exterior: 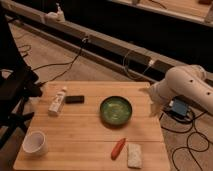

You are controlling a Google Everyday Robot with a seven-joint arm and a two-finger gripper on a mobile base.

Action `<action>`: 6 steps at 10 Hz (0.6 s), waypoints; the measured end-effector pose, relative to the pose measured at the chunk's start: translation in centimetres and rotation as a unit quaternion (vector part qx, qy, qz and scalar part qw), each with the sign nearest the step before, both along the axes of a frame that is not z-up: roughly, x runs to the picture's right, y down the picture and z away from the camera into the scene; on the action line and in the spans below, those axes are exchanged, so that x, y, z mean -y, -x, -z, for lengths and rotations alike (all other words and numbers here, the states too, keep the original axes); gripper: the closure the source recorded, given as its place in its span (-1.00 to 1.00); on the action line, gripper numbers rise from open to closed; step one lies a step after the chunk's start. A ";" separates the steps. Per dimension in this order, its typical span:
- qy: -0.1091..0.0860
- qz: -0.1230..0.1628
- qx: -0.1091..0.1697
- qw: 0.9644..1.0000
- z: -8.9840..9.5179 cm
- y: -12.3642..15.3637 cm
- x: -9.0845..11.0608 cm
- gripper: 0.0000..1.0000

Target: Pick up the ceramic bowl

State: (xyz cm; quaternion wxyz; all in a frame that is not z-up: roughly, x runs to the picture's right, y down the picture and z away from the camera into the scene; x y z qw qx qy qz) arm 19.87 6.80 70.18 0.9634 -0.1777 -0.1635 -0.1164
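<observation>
The round, shallow, glossy green ceramic bowl point(116, 110) is sitting on the light wooden worktop point(90, 135), a little right of its middle, with nothing touching it. The white robot arm point(187, 86) is reaching in from the right. Its pincer point(154, 106) is hanging at the worktop's right edge, near the bowl but apart from it; it is spread. A small white cup point(35, 142) is standing at the near left corner. A white bottle point(57, 101) is lying to the left beside a small black block point(75, 99). A slim red-orange object point(118, 148) and a pale rectangular pad point(134, 155) are lying side by side near the front edge
</observation>
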 end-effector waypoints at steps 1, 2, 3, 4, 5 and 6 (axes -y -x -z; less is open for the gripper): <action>0.003 0.022 0.016 1.000 -0.6 1.3 -0.9 -0.60; 0.013 0.046 0.030 0.998 -1.5 2.6 -2.6 -0.60; 0.020 0.055 0.034 0.998 -2.0 3.0 -3.5 -0.60; 0.037 0.082 0.040 0.995 -3.3 4.1 -5.7 -0.60; 0.047 0.098 0.044 0.993 -4.3 5.1 -7.1 -0.60; 0.056 0.110 0.047 0.991 -5.3 6.1 -8.4 -0.60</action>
